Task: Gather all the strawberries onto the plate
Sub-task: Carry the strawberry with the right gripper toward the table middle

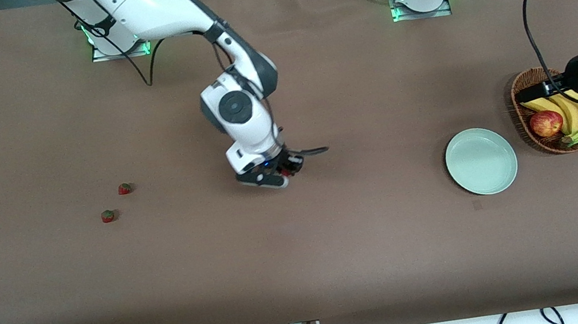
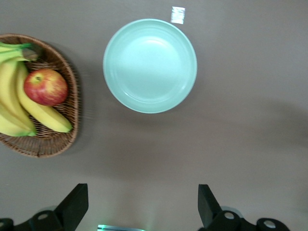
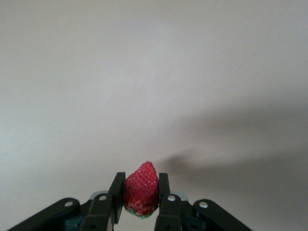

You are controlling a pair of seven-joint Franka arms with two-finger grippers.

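Red strawberry [image 3: 141,194] pinched in right gripper [image 1: 285,169] mid-table; plate [image 1: 481,161] lies toward the left arm's end, likely carry. Left gripper [image 2: 142,204] spread, waiting beside the plate.

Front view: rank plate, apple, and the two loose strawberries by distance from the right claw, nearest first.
From the right claw, shut on a strawberry over mid-table:
1. Strawberry farther from the camera, toward the right arm's end.
2. Strawberry nearer the camera; close to plate's distance.
3. Plate, toward the left arm's end.
4. Apple, in the basket.
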